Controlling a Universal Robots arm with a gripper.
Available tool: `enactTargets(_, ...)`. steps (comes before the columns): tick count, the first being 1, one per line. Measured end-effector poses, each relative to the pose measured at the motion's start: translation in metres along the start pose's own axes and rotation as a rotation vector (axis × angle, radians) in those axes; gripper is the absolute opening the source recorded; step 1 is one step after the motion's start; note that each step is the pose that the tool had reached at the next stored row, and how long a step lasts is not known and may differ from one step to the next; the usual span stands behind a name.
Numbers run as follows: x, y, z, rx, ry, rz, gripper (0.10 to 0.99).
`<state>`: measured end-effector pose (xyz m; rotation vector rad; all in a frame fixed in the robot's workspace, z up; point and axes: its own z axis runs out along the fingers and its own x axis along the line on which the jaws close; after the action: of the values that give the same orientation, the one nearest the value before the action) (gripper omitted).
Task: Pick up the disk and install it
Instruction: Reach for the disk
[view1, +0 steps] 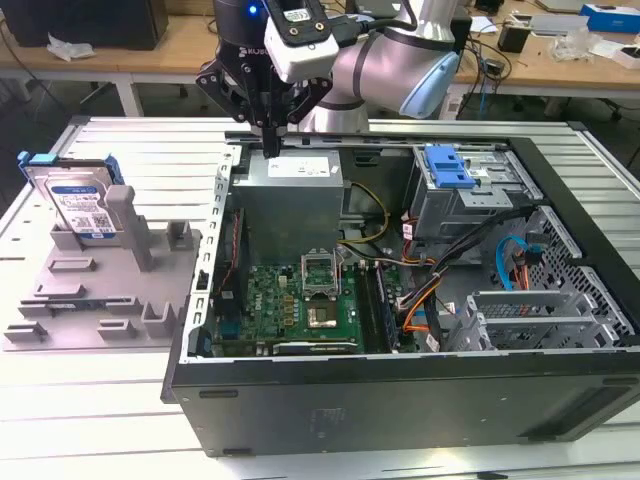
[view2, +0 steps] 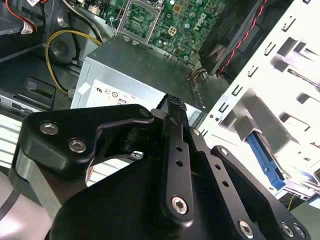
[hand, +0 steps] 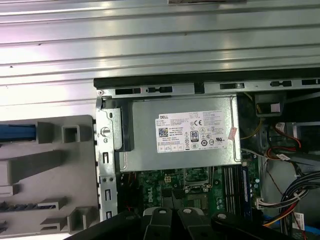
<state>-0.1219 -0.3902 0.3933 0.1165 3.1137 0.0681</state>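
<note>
One disk (view1: 78, 205) is standing upright at the exterior view's left, slotted into a grey plastic fixture (view1: 110, 300). The fixture is resting on the slatted metal table (view1: 140, 150), just beside the open computer case (view1: 400, 400). The disk's white-and-blue label is facing the camera, blue rails are framing its edges, and it is sitting well apart from the arm.

Toward the middle, the gripper (view1: 270, 148) is hanging point-down over the far corner of the case. Its fingers are pinched together and carrying nothing, and the tips are hovering just above the grey power supply (view1: 300, 175). In the second wrist view the black fingers (view2: 175, 140) are reaching over that same labelled box. Nearer the camera, the green motherboard (view1: 300, 300) is lying flat on the floor of the case.

Further toward the exterior view's right, a bright-blue latch (view1: 447, 168) is sitting on the metal drive cage (view1: 470, 205). Bundled cables (view1: 440, 290) are trailing down from the cage into the case.
</note>
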Motion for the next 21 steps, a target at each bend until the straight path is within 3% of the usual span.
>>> enactTargets(6, 0.0014, 0.0002, 0.0001, 0.0, -0.0001, 0.0, 0.106)
enactTargets(14, 0.0316, 0.0044, -0.0003, 0.0, -0.0001, 0.002, 0.106)
enactTargets(15, 0.0422, 0.0058, -0.0003, 0.0, -0.0001, 0.003, 0.106)
enactTargets(21, 0.0621, 0.0082, -0.0005, 0.0, -0.0002, 0.004, 0.106)
